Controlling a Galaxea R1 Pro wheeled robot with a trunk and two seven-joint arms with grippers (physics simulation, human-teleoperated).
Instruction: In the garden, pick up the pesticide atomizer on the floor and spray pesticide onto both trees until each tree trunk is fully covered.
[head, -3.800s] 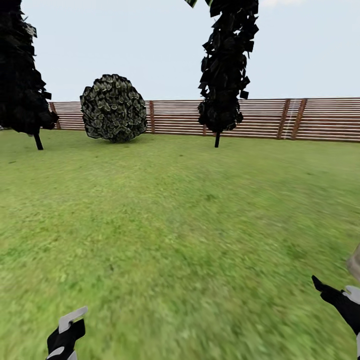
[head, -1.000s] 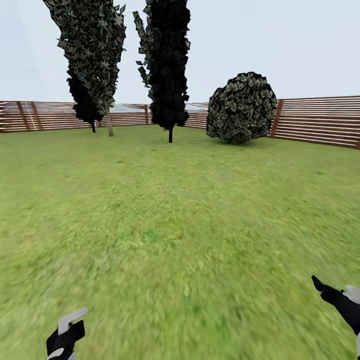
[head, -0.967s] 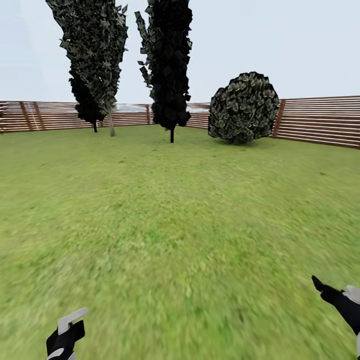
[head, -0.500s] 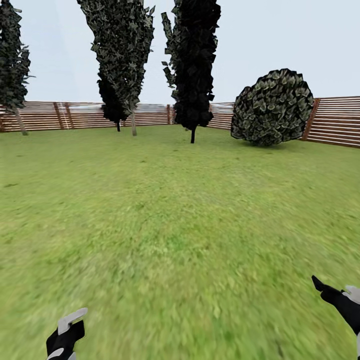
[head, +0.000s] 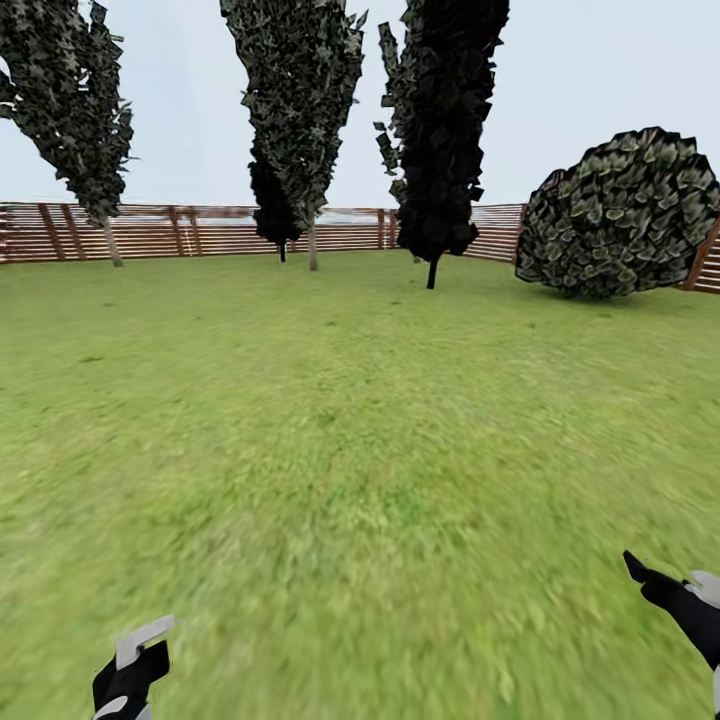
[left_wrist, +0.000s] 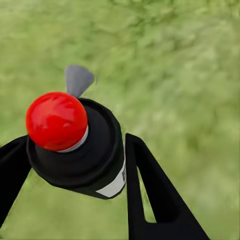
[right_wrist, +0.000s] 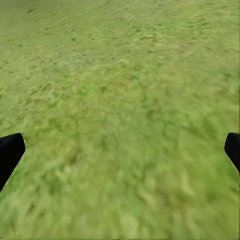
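My left gripper (left_wrist: 75, 155) is shut on the pesticide atomizer (left_wrist: 75, 145), a black can with a round red cap and a grey nozzle. In the head view the left gripper (head: 130, 675) sits low at the left over the grass. The right gripper (head: 675, 595) hangs low at the right, and in its wrist view the right gripper (right_wrist: 120, 150) stands open over bare lawn. The garden lawn (head: 360, 420) stretches ahead. The two trees of the task and their trunks are out of view.
Dark narrow conifers (head: 440, 130) (head: 295, 110) (head: 75, 100) stand far ahead before the brown slat fence (head: 200, 230). A round leafy shrub (head: 625, 215) sits at the far right. Open grass lies between me and them.
The whole view has swung left: the conifers and shrub have slid right and another conifer has come in at the left. Both grippers hold the same pose.
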